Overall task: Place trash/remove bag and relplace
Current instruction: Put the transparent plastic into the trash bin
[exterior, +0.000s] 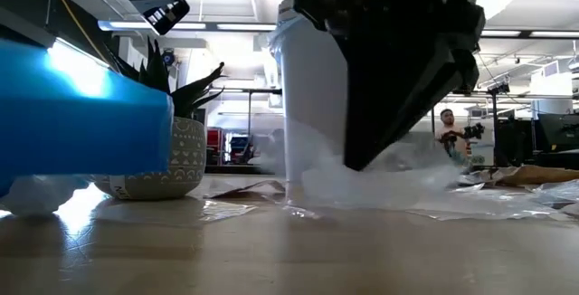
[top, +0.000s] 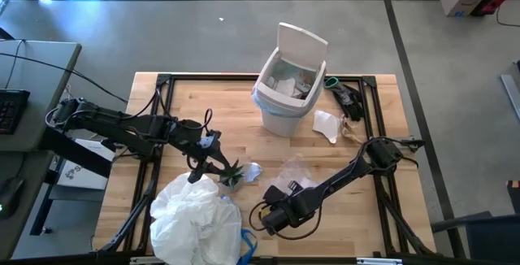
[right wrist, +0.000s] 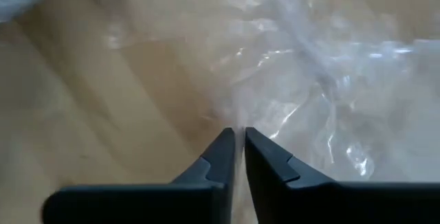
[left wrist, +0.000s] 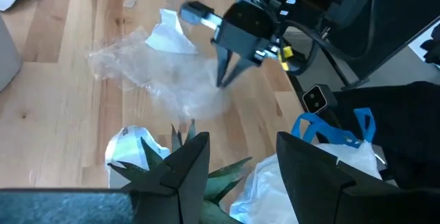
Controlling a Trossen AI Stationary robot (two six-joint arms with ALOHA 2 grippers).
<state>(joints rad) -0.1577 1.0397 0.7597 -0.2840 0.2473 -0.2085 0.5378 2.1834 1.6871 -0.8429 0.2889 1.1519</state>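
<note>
High: white bin (top: pixel 288 94) at bench (top: pixel 179 106) far edge; clear wrapper between it and right gripper (top: pixel 286 193).
Left wrist: right fingers (left wrist: pixel 224 73) nearly together, pinching clear wrapper (left wrist: pixel 165 80) nearer the plant than the bin. Left gripper (left wrist: pixel 240 172) apart over plant.
Right wrist: wrapper edge sits in the slit.

The potted plant (left wrist: pixel 199 176) sits half hidden behind the left end effector (left wrist: pixel 237 172).

Clear crinkled wrapper (right wrist: pixel 309 80) lies flat on wood; bin (top: pixel 286 86) holds scraps
</note>
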